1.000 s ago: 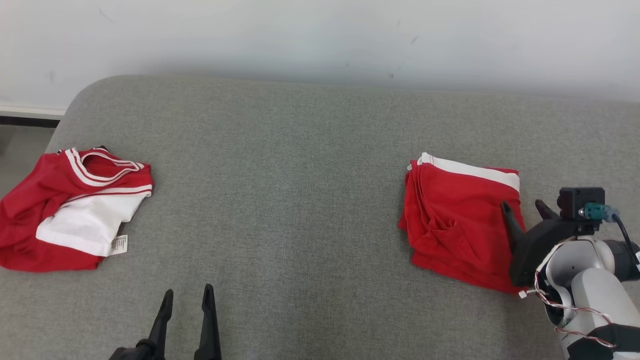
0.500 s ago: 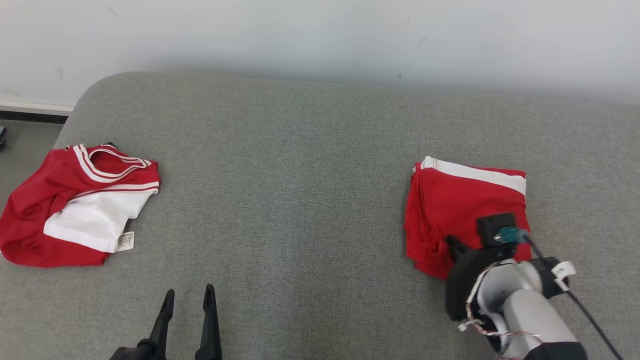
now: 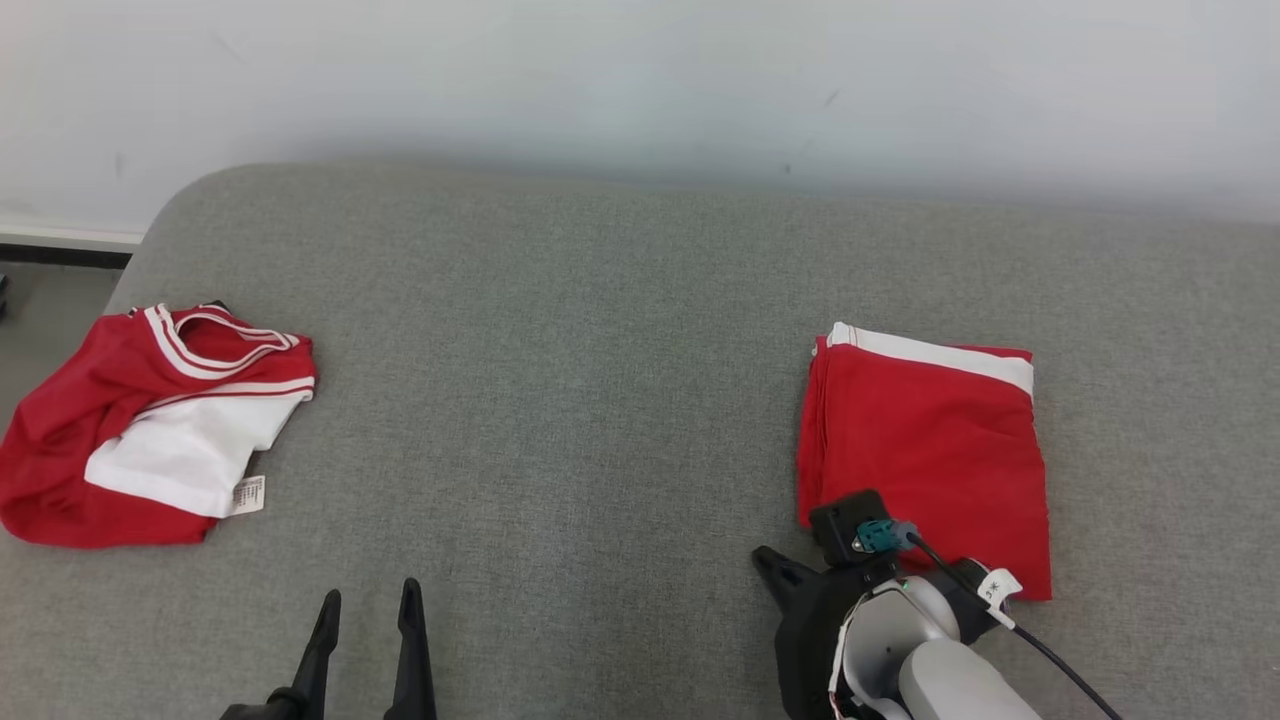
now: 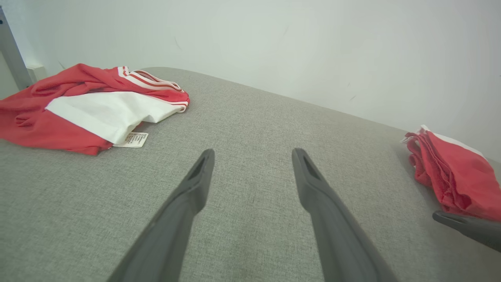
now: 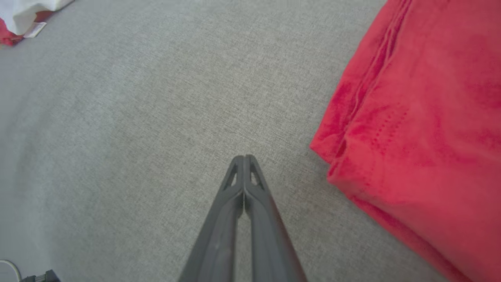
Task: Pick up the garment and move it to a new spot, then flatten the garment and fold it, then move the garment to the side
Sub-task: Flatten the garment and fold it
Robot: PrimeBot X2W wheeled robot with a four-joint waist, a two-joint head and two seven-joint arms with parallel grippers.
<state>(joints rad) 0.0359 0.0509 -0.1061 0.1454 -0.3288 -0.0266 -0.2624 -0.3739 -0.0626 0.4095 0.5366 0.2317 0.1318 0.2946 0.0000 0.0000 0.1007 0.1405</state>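
Surface: a grey fabric cushion [image 3: 600,350] was seen spread across the head view, with a pale wall [image 3: 640,80] behind it.
Folded garment: a red folded garment [image 3: 925,450] with a white band along its far edge was laid flat on the robot's right part of the cushion; its stacked layers were shown along the edge facing the middle.
Crumpled garment: a red and white crumpled garment [image 3: 130,430] was left bunched at the far left end of the cushion, well apart from the folded one, with a striped neckline turned up and a small white care label [image 3: 247,494] lying at its near corner.
Left gripper: the left gripper [image 3: 371,592] was held low at the bottom of the head view, above bare cushion, with its fingers spread wide and nothing between them; the same gap was shown in the left wrist view [image 4: 253,152].
Right gripper: the right gripper [image 5: 244,157] was found with its two fingers pressed together and nothing caught in them, its tips over bare cushion just beside the near corner of the folded garment [image 5: 422,117], with no contact to the cloth shown.
Right wrist: a teal connector [image 3: 875,535] and a dark cable were carried on it, in front of the garment's near edge.
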